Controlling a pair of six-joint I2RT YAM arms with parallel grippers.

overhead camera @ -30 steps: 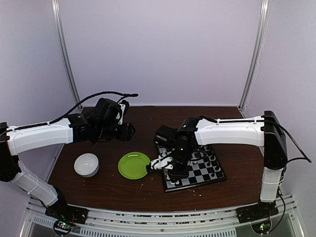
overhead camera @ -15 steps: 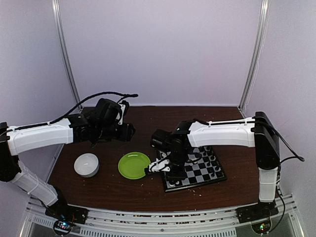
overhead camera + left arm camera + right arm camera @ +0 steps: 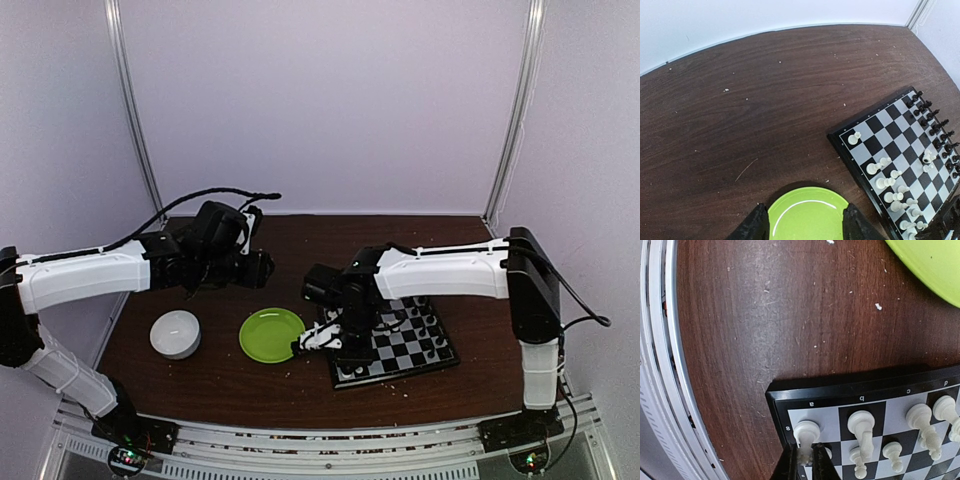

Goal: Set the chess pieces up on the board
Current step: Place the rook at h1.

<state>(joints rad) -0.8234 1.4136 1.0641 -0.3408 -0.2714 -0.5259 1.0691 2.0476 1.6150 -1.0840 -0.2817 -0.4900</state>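
Overhead, the left gripper [image 3: 255,268] hangs above the brown table [image 3: 200,385], behind the green plate [image 3: 272,333] and well apart from the board [image 3: 410,350]. A white bowl [image 3: 176,333] stands to the plate's left. The board lies on the table's right half, just beside the plate. The right gripper [image 3: 345,358] is down over the board's near-left corner, and its jaws cannot be made out from up here. Next, the left wrist view shows that gripper's two dark fingers [image 3: 755,226] spread wide with nothing between them. The plate's rim sits below the gap and the board is off to the right. White pieces [image 3: 892,185] crowd the board's edge nearest the plate, and black pieces [image 3: 935,130] line the opposite edge. A lone white rook [image 3: 854,138] stands apart on the far corner square, and pale crumbs [image 3: 726,90] dot the wood. Finally, the right wrist view looks straight down on the corner marked "a" and "8". There the jaws are pinched together on a white piece [image 3: 806,432] standing upright on the corner square. More white figures [image 3: 862,422] stand on the squares beside it. The metal rail [image 3: 660,365] of the table's near edge runs along the left, and a slice of the green plate shows at the top right.
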